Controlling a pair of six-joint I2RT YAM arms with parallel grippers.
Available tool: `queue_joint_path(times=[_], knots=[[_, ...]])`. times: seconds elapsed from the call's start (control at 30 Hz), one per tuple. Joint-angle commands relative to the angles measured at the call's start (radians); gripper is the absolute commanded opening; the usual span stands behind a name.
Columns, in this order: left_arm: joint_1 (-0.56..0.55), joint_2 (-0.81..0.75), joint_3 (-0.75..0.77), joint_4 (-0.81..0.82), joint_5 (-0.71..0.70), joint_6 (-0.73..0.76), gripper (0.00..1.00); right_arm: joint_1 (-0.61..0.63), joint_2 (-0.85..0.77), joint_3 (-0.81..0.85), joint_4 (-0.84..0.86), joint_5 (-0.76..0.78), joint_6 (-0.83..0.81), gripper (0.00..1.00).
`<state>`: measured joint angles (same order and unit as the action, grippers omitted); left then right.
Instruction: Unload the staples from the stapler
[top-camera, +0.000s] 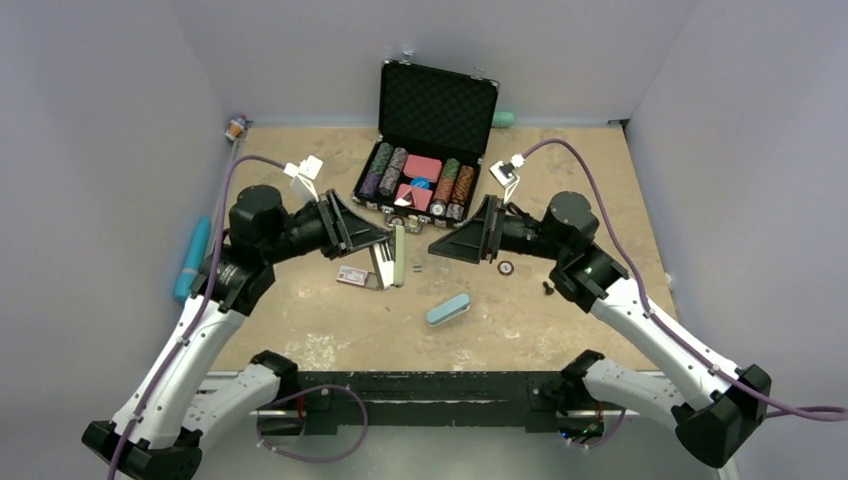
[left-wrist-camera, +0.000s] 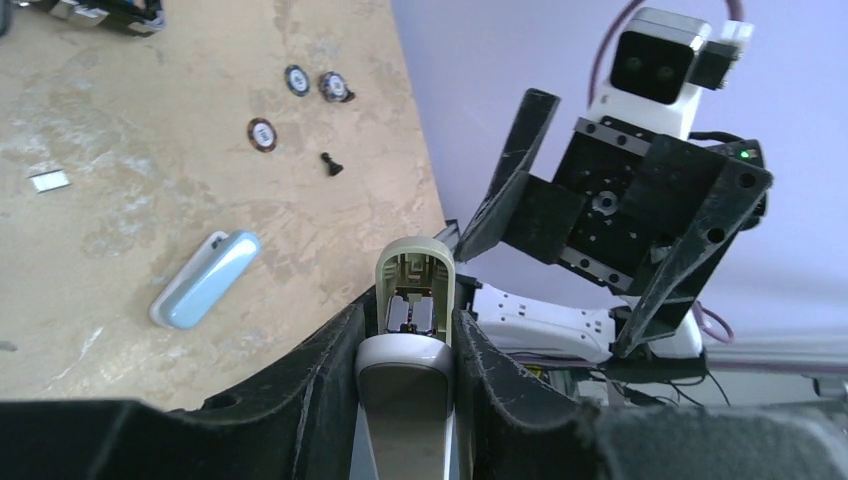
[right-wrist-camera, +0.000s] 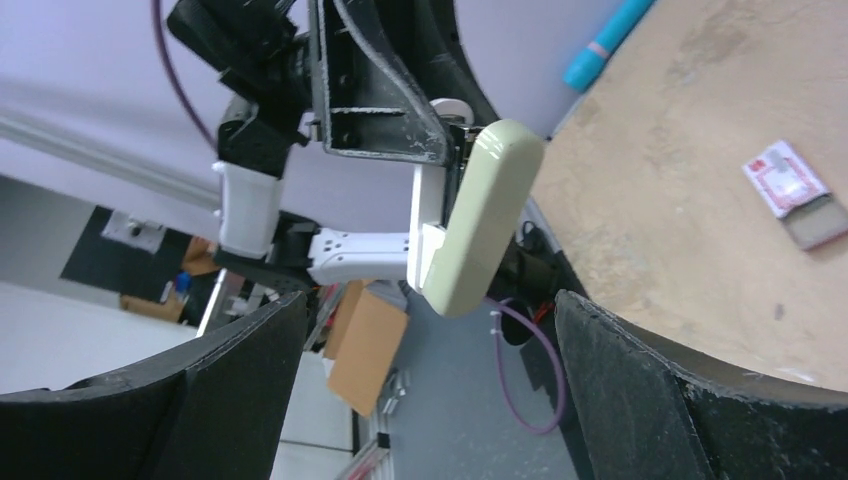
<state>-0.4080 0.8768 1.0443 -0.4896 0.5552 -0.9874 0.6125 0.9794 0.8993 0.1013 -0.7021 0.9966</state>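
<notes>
My left gripper (top-camera: 386, 247) (left-wrist-camera: 410, 350) is shut on a cream and silver stapler (top-camera: 397, 258) (left-wrist-camera: 413, 300), which it holds off the table, swung open. The stapler's cream top (right-wrist-camera: 485, 215) points toward the right arm. In the left wrist view the stapler's open inside shows between my black fingers (left-wrist-camera: 300, 380). A tiny silver strip, the staples (left-wrist-camera: 48, 180) (top-camera: 417, 268), lies on the table just right of the stapler. My right gripper (top-camera: 445, 246) (right-wrist-camera: 430, 400) faces the stapler from the right, open wide, with nothing between its fingers.
A small red-and-white box (top-camera: 352, 276) (right-wrist-camera: 785, 178) lies under the left gripper. A light-blue oblong object (top-camera: 447, 311) (left-wrist-camera: 205, 278) lies nearer the front. A poker chip (top-camera: 506, 267), a small black piece (top-camera: 548, 288), the open chip case (top-camera: 438, 100) and a teal pen (top-camera: 192, 258) are around.
</notes>
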Motion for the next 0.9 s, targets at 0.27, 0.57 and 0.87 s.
queue_joint_path(times=[0.27,0.57,0.87], knots=[[0.0,-0.125,-0.024,0.304,0.113,-0.101,0.0,0.185,0.048,0.041,0.342,0.044,0.165,0.99],[0.0,-0.151,-0.037,0.379,0.09,-0.149,0.0,0.185,0.074,0.11,0.322,-0.022,0.129,0.99],[0.0,-0.133,-0.049,0.515,0.078,-0.205,0.0,0.185,0.138,0.18,0.31,-0.029,0.113,0.99]])
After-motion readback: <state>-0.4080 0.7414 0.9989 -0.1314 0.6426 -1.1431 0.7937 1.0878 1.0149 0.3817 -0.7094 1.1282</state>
